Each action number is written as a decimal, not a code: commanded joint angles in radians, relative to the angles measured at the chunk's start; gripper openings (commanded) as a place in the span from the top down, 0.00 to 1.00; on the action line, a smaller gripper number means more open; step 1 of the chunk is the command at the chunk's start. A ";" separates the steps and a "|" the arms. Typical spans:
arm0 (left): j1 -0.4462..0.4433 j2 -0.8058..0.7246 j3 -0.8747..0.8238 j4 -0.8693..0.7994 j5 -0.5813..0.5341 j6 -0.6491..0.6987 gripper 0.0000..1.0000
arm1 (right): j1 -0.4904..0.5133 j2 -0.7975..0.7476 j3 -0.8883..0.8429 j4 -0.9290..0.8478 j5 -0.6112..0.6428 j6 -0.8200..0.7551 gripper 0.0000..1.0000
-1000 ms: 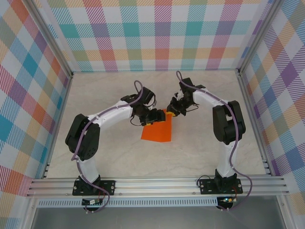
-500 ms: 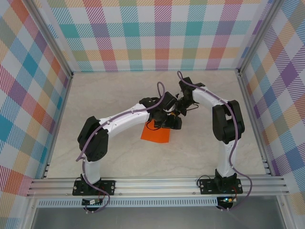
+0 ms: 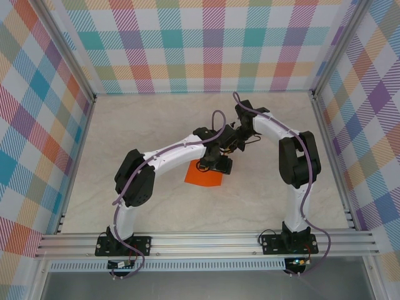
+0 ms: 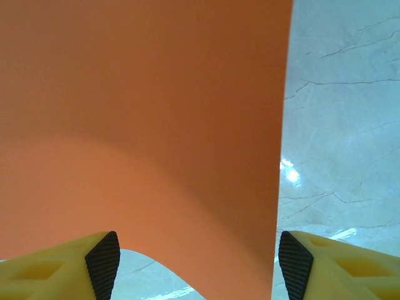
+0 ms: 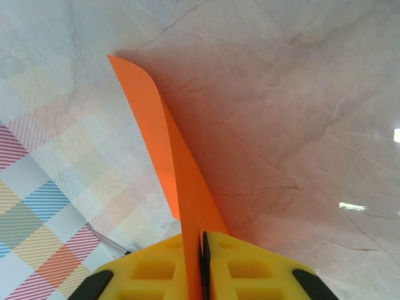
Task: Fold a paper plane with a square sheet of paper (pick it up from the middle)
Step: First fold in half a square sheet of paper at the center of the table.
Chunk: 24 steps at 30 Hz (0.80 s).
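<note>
The right jaws pinch the far edge of the square sheet of paper (image 3: 203, 176) in the middle of the table (image 3: 125, 137), the left jaws stand apart over it, and we fear a skewed closing would crease it crooked.

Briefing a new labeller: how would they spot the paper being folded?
Find the pale marbled table, then its middle. There the square sheet of paper curves upward, one edge pinched in the right claw. It is the only orange thing.

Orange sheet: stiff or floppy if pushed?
Probably floppy: the orange sheet bows in a curve while the right pincer pinches one edge. Likely light and thin; a push would probably buckle it, not slide it.
</note>
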 commanded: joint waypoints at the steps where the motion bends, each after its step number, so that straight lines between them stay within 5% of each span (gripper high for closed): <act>1: -0.016 0.025 0.043 -0.048 -0.042 0.027 0.34 | 0.003 0.019 0.037 -0.036 -0.036 0.010 0.87; 17: 0.006 -0.031 0.017 -0.016 -0.068 0.022 0.95 | 0.003 0.006 0.036 -0.078 0.006 -0.038 0.77; 24: 0.080 -0.111 -0.107 0.103 0.060 -0.001 1.00 | -0.014 -0.056 0.000 -0.058 0.027 -0.055 0.61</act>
